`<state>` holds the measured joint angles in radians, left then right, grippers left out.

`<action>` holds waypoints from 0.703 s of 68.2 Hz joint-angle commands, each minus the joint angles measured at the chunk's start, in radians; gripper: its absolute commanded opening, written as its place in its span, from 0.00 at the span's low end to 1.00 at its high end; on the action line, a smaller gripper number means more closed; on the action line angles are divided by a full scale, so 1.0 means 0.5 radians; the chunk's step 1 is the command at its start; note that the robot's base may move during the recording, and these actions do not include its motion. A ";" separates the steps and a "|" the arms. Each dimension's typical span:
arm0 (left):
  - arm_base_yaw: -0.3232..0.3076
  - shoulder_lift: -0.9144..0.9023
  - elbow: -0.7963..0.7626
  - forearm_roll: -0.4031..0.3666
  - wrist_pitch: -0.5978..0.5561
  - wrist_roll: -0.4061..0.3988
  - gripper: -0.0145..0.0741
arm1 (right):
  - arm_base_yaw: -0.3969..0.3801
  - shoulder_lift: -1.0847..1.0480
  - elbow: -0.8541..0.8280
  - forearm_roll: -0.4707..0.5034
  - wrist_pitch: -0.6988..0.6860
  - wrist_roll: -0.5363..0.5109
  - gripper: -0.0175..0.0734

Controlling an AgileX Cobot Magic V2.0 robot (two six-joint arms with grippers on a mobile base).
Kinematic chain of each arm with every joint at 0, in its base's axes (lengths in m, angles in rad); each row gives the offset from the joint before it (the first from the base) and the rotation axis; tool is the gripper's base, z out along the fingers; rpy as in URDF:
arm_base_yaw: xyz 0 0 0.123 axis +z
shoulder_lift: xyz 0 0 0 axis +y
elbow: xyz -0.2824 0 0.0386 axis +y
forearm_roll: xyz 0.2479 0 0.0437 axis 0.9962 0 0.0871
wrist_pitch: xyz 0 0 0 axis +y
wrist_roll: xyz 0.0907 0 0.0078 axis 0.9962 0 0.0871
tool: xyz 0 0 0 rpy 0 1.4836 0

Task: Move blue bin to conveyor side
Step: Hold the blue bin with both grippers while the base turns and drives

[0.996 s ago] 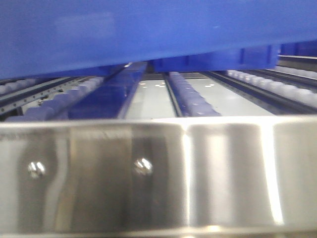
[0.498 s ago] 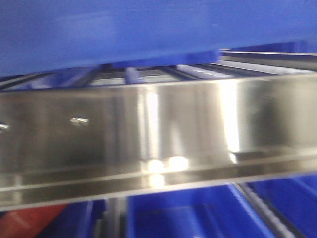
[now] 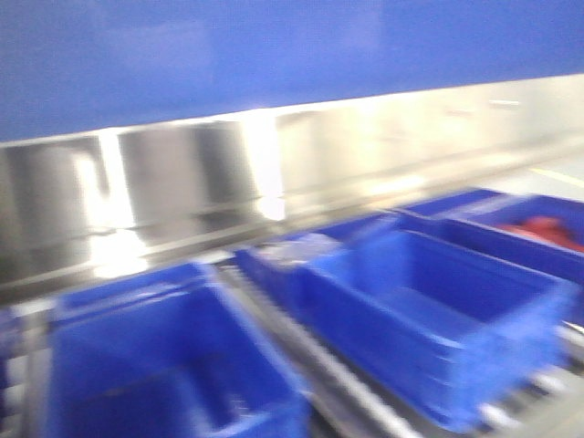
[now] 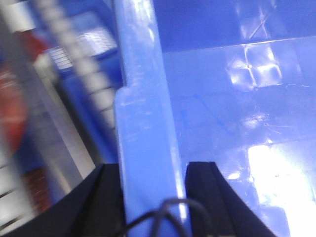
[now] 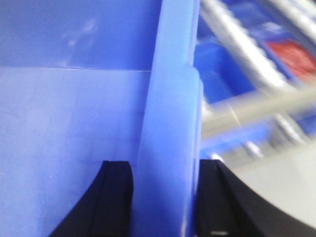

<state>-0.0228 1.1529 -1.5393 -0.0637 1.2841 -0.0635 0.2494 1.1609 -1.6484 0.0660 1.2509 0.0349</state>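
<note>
The blue bin [image 3: 274,55] fills the top of the front view, held up in the air with its wall close to the camera. My left gripper [image 4: 154,185] is shut on the blue bin's left rim [image 4: 143,123], one black finger [image 4: 106,197] outside and one inside. My right gripper [image 5: 165,192] is shut on the opposite rim [image 5: 170,123] in the same way. The bin's glossy inside [image 4: 237,128] shows nothing in it. The conveyor's brushed-steel end plate [image 3: 182,201] crosses the front view just under the bin. Blurred pale rollers [image 4: 84,69] run past the bin in the left wrist view.
Below the steel plate stand several other blue bins [image 3: 429,319] on a lower level, one at the right holding something red [image 3: 547,233]. Steel rails and rollers [image 5: 237,44] pass beside the held bin in the right wrist view. Something red [image 4: 12,108] lies at the far right.
The view has dropped: the steel end plate has climbed from the bottom of the front view to just under the bin, the roller tracks have gone from sight, and lower blue bins have come into view.
</note>
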 commanded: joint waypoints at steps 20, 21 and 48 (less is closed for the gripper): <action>0.010 -0.039 -0.023 0.139 -0.126 0.023 0.14 | -0.015 -0.048 -0.032 -0.178 -0.171 -0.036 0.12; 0.010 -0.039 -0.023 0.139 -0.126 0.023 0.14 | -0.015 -0.048 -0.032 -0.178 -0.171 -0.036 0.12; 0.010 -0.039 -0.023 0.139 -0.126 0.023 0.14 | -0.015 -0.048 -0.032 -0.178 -0.171 -0.036 0.12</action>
<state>-0.0228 1.1529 -1.5393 -0.0637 1.2821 -0.0635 0.2494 1.1609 -1.6484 0.0660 1.2509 0.0349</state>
